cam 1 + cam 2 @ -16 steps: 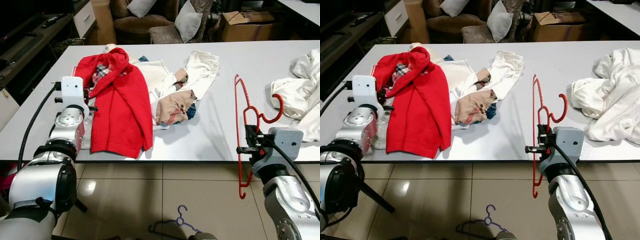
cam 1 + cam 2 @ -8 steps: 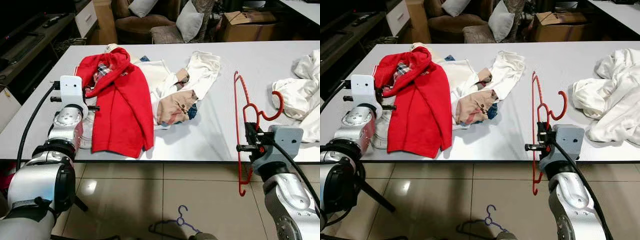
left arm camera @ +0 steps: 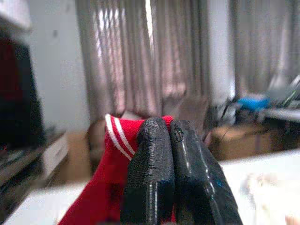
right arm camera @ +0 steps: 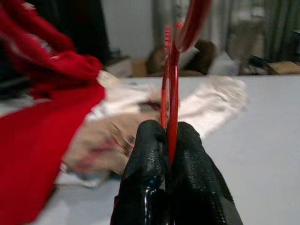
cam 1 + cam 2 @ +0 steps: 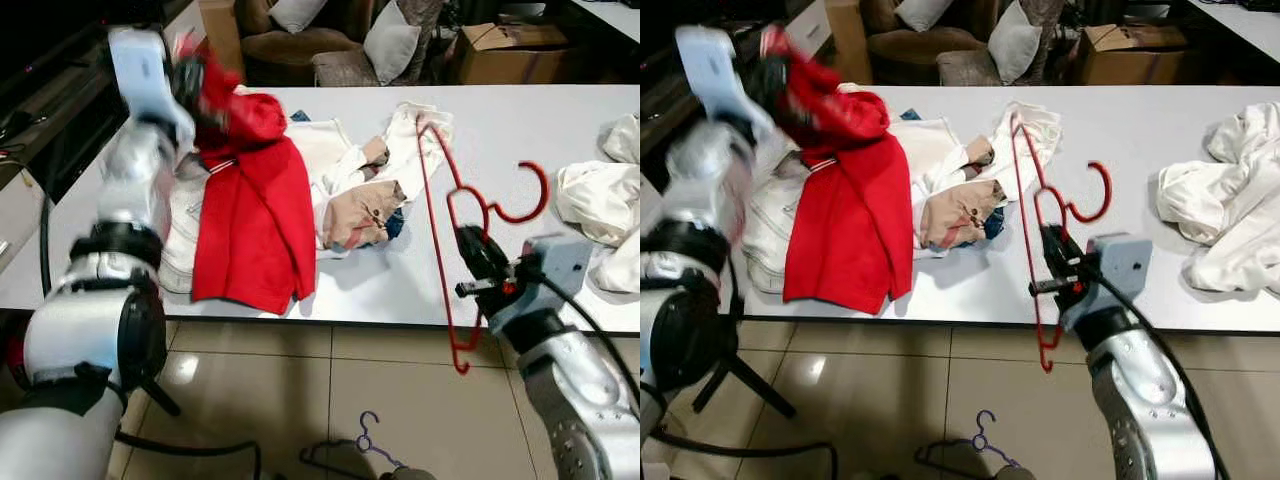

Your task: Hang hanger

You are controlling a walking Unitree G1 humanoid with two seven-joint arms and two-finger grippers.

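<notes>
Holding the red hanger [image 5: 450, 240] tight, my right gripper [image 5: 478, 262] has its two black fingers pressed together on the thin red wire. The hanger is up in the air over the near edge of the grey table [image 5: 520, 120], tilted, with its hook [image 5: 525, 195] pointing up and to my right. My left gripper [image 3: 171, 140] is lifted high at the far left of the table. Its fingers are pinched on the edge of the red jacket [image 5: 255, 220], the bit with white stripes. The rest of the jacket hangs down onto the table, beside a pile of white and tan clothes [image 5: 365, 190]. More white cloth [image 5: 600, 200] lies at the right end. A purple hanger [image 5: 365, 435] lies on the tiled floor [image 5: 300, 390].
</notes>
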